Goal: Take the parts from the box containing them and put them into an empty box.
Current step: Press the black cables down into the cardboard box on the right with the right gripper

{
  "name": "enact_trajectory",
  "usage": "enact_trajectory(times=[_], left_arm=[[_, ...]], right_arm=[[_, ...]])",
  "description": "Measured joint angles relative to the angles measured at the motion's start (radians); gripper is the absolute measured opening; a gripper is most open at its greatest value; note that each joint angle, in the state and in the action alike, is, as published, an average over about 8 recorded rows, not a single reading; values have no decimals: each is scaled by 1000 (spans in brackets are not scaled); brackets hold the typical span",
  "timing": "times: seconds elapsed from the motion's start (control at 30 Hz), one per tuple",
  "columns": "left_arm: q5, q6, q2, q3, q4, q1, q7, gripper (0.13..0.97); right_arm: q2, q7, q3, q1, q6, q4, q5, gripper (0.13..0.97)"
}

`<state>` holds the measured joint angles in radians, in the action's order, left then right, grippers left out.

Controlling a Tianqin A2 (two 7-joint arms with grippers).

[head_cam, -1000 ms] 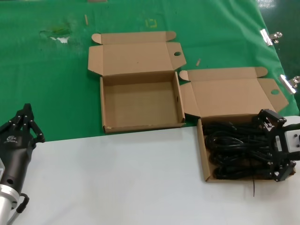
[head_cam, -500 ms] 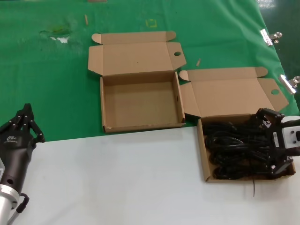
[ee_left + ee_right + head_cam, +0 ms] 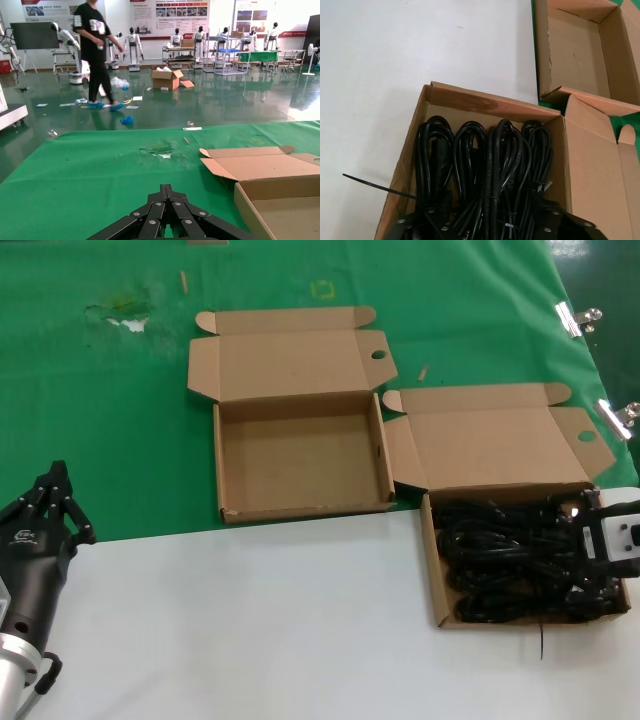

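Observation:
Several black coiled cable bundles (image 3: 500,560) fill the right cardboard box (image 3: 430,575), whose lid lies open at the back. My right gripper (image 3: 588,558) is down inside this box at its right end. In the right wrist view its jaws stand open, one on each side of the middle bundles (image 3: 490,165), with the gripper (image 3: 492,227) low among them. The empty box (image 3: 300,508) sits open to the left and farther back, and also shows in the right wrist view (image 3: 575,50). My left gripper (image 3: 57,472) is shut and parked at the near left (image 3: 166,188).
A green cloth (image 3: 100,420) covers the back of the table and a white surface (image 3: 250,620) the front. A thin black tie (image 3: 541,640) sticks out over the full box's front wall. Metal clips (image 3: 575,318) hold the cloth's right edge. A person (image 3: 97,55) walks far behind.
My right gripper has sunk down into the cable box and shifted slightly right, so its fingers are now among the bundles. The left arm has not moved.

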<state>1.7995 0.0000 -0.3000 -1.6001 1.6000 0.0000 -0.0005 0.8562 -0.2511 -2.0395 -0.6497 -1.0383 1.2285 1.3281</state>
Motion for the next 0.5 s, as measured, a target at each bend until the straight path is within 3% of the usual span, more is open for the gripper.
enact_trajectory(times=[0.5], left_arm=[[0,0,0,0,0,0,0,140]], right_arm=[[-1,-1,2,3,-2,-9,3,322]])
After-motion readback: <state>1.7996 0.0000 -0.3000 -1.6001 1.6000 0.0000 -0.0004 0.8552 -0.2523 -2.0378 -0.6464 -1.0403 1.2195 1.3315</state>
